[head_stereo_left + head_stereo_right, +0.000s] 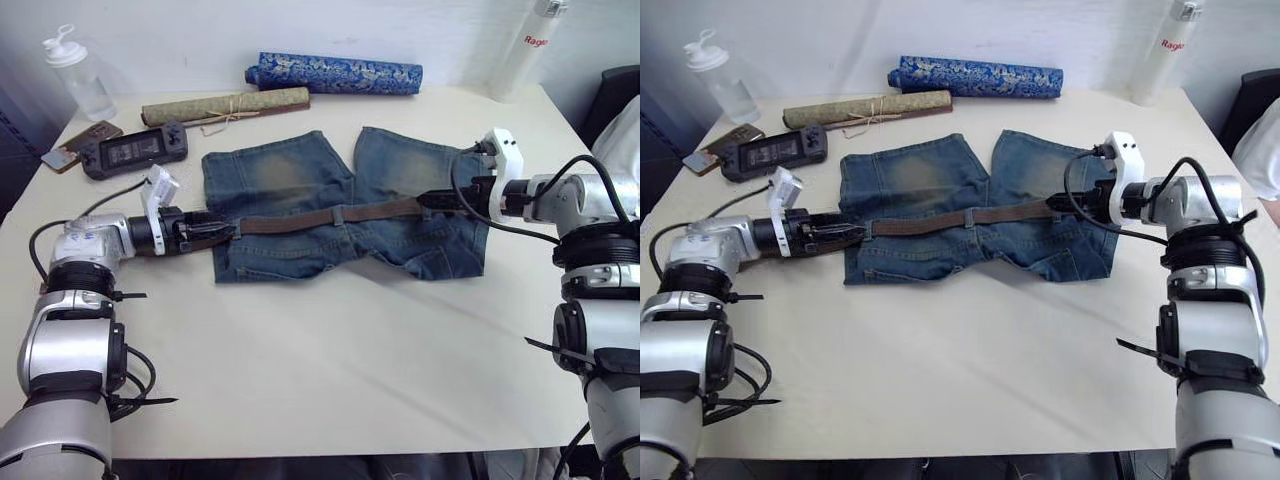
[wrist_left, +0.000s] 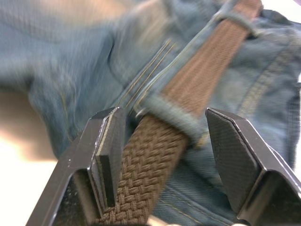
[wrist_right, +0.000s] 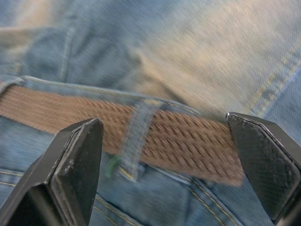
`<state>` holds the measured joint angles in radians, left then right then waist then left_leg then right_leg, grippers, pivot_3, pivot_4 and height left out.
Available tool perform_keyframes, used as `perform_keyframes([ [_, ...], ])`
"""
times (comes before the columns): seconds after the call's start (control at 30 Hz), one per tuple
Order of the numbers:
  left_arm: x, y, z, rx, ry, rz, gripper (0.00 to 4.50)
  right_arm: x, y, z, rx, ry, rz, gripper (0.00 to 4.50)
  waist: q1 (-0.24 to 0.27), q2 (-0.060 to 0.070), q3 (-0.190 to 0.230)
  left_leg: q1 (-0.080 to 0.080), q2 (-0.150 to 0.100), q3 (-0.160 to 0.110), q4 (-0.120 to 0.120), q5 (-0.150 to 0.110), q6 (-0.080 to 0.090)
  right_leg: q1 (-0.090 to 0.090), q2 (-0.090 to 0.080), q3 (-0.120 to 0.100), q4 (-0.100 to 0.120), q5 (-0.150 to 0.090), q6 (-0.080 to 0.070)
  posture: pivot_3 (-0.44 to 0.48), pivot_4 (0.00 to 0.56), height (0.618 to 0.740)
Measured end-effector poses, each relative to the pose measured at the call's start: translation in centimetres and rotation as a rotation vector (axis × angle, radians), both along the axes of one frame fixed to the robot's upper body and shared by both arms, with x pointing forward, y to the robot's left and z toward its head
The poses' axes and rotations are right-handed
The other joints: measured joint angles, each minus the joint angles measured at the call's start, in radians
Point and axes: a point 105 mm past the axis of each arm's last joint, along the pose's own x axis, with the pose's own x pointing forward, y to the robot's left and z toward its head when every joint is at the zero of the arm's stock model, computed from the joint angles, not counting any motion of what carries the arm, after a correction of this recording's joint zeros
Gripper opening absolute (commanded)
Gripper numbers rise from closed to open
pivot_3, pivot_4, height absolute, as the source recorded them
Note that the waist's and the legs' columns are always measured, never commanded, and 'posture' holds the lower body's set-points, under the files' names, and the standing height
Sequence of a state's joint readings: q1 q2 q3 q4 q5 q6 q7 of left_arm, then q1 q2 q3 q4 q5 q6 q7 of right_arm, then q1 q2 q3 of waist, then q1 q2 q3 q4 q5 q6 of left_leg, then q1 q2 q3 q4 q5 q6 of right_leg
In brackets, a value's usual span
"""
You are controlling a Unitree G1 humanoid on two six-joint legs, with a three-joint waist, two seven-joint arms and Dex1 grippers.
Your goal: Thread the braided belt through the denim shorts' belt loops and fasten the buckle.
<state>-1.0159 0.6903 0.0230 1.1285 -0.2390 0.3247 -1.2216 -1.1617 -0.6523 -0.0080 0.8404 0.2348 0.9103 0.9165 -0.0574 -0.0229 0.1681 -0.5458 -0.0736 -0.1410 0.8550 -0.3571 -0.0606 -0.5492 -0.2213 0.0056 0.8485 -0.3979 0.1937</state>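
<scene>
1. The left gripper (image 1: pixel 222 232) sits at the left end of the waistband with its fingers (image 2: pixel 106 155) spread; the braided belt (image 1: pixel 330 216) runs up between them, brushing one pad, but nothing is clamped.
2. The right gripper (image 1: pixel 428 200) is at the belt's other end, fingers (image 3: pixel 77 165) wide apart over the strap and holding nothing.
3. The belt lies straight along the waistband of the denim shorts (image 1: pixel 300 180), passing under the belt loops (image 3: pixel 136 136) that can be made out — one near each gripper, one at the middle.
4. The shorts lie flat toward the far middle of the tabletop (image 1: pixel 340 370), legs pointing to the far edge.
5. Threading looks largely done — whether every loop is caught cannot be told.
6. The buckle cannot be made out, and the two belt ends lie well apart, so fastening appears not yet done.
7. Rolled fabrics (image 1: pixel 335 72), a handheld console (image 1: pixel 135 150) and bottles (image 1: pixel 80 75) line the far edge.
</scene>
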Motion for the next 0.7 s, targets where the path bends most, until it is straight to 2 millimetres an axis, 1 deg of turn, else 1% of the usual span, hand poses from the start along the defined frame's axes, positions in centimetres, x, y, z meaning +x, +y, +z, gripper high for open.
perform_keyframes([
  [0.07, 0.0, -0.2, -0.2, 0.004, 0.002, -0.007, 3.00, 0.0, -0.1, -0.3, 0.014, 0.013, 0.002, 4.43, -0.002, 0.000, 0.000, 0.001, 0.000, 0.001, 0.000, 0.000, -0.001, 0.000, 0.000, 0.001, 0.000, 0.000, 0.000, 0.000, 0.150, 0.637],
  [0.1, 0.1, -0.5, -0.3, 0.002, 0.004, -0.012, 3.01, 0.0, -0.1, -0.4, 0.015, 0.015, 0.005, 4.20, -0.004, 0.000, 0.000, 0.001, 0.000, 0.001, 0.000, 0.001, -0.002, 0.000, 0.000, 0.001, 0.000, 0.000, 0.001, 0.000, 0.150, 0.637],
  [0.17, 0.2, -0.9, -0.5, -0.010, 0.007, -0.015, 3.01, -0.1, -0.1, -0.6, 0.012, 0.021, 0.013, 3.64, -0.004, 0.000, 0.000, 0.001, 0.000, 0.000, 0.001, 0.002, -0.003, 0.000, 0.000, 0.001, 0.002, 0.001, 0.001, 0.000, 0.150, 0.637],
  [0.2, 0.2, -1.0, -0.5, -0.017, 0.011, -0.014, 3.01, -0.1, -0.1, -0.6, 0.011, 0.023, 0.016, 3.13, -0.003, 0.000, 0.000, 0.001, 0.000, 0.000, 0.001, 0.002, -0.004, 0.000, 0.000, 0.001, 0.002, 0.001, 0.001, 0.000, 0.150, 0.637],
  [0.23, 0.3, -1.2, -0.6, -0.025, 0.014, -0.016, 3.01, -0.2, 0.0, -0.6, 0.014, 0.024, 0.021, 2.82, -0.003, 0.000, 0.000, 0.001, 0.000, 0.000, 0.001, 0.003, -0.004, 0.000, 0.000, 0.001, 0.003, 0.001, 0.002, 0.000, 0.150, 0.637],
  [0.27, 0.3, -1.3, -0.6, -0.029, 0.017, -0.018, 3.01, -0.2, 0.0, -0.6, 0.016, 0.024, 0.026, 2.30, -0.003, 0.000, 0.000, 0.001, 0.000, 0.000, 0.001, 0.003, -0.004, 0.000, 0.000, 0.001, 0.004, 0.001, 0.001, 0.000, 0.150, 0.637],
  [0.3, 0.3, -1.5, -0.7, -0.031, 0.017, -0.020, 2.76, -0.3, 0.1, -0.6, 0.017, 0.024, 0.032, 1.78, -0.002, 0.000, 0.000, 0.001, 0.000, 0.000, 0.001, 0.003, -0.004, 0.000, 0.000, 0.001, 0.004, 0.001, 0.001, 0.000, 0.150, 0.637],
  [0.33, 0.3, -1.5, -0.7, -0.031, 0.017, -0.020, 2.48, -0.3, 0.2, -0.6, 0.018, 0.024, 0.036, 1.37, -0.002, 0.000, 0.000, 0.001, 0.000, 0.000, 0.001, 0.003, -0.004, 0.000, 0.000, 0.001, 0.004, 0.001, 0.001, 0.000, 0.150, 0.637],
  [0.37, 0.3, -1.5, -0.7, -0.029, 0.016, -0.019, 2.18, -0.3, 0.2, -0.7, 0.019, 0.026, 0.039, 0.83, -0.002, 0.000, 0.000, 0.001, 0.000, 0.000, 0.001, 0.003, -0.005, 0.000, 0.000, 0.001, 0.004, 0.001, 0.001, 0.000, 0.150, 0.637],
  [0.4, 0.4, -1.5, -0.7, -0.024, 0.012, -0.016, 1.93, -0.4, 0.2, -0.7, 0.020, 0.026, 0.044, 0.54, -0.002, 0.000, 0.000, 0.001, 0.000, 0.000, 0.001, 0.004, -0.005, 0.000, 0.000, 0.001, 0.004, 0.001, 0.001, 0.000, 0.150, 0.637],
  [0.43, 0.4, -1.5, -0.7, -0.022, 0.007, -0.014, 1.41, -0.4, 0.4, -0.8, 0.021, 0.026, 0.050, 0.03, -0.002, 0.000, 0.000, 0.001, 0.000, 0.000, 0.001, 0.004, -0.005, 0.000, 0.000, 0.001, 0.004, 0.001, 0.001, 0.000, 0.150, 0.637],
  [0.47, 0.5, -1.6, -0.7, -0.022, 0.001, -0.015, 0.92, -0.4, 0.5, -0.8, 0.023, 0.025, 0.053, 0.00, -0.002, 0.000, 0.000, 0.001, 0.000, 0.000, 0.001, 0.004, -0.005, 0.000, 0.000, 0.001, 0.004, 0.001, 0.001, 0.000, 0.150, 0.637],
  [0.5, 0.5, -1.7, -0.6, -0.025, -0.008, -0.016, 0.61, -0.4, 0.6, -0.8, 0.022, 0.020, 0.057, 0.00, -0.002, 0.000, 0.000, 0.001, 0.000, 0.000, 0.001, 0.004, -0.005, 0.000, 0.000, 0.001, 0.004, 0.001, 0.001, 0.000, 0.150, 0.637],
  [0.63, 0.6, -1.8, -0.2, -0.011, -0.039, -0.027, 0.61, -0.6, 0.9, -0.7, 0.014, -0.009, 0.086, 0.00, -0.002, 0.000, 0.000, 0.001, 0.000, 0.000, 0.001, 0.004, -0.005, -0.001, 0.000, 0.001, 0.005, 0.001, 0.001, 0.000, 0.150, 0.637],
  [0.7, 0.7, -2.2, 0.6, 0.005, -0.083, -0.048, 0.61, -1.1, 1.1, -0.3, 0.029, -0.039, 0.118, 0.00, -0.001, 0.000, 0.000, 0.001, 0.000, -0.001, 0.001, 0.004, -0.005, -0.001, 0.000, 0.001, 0.004, 0.001, 0.001, 0.000, 0.150, 0.637],
])
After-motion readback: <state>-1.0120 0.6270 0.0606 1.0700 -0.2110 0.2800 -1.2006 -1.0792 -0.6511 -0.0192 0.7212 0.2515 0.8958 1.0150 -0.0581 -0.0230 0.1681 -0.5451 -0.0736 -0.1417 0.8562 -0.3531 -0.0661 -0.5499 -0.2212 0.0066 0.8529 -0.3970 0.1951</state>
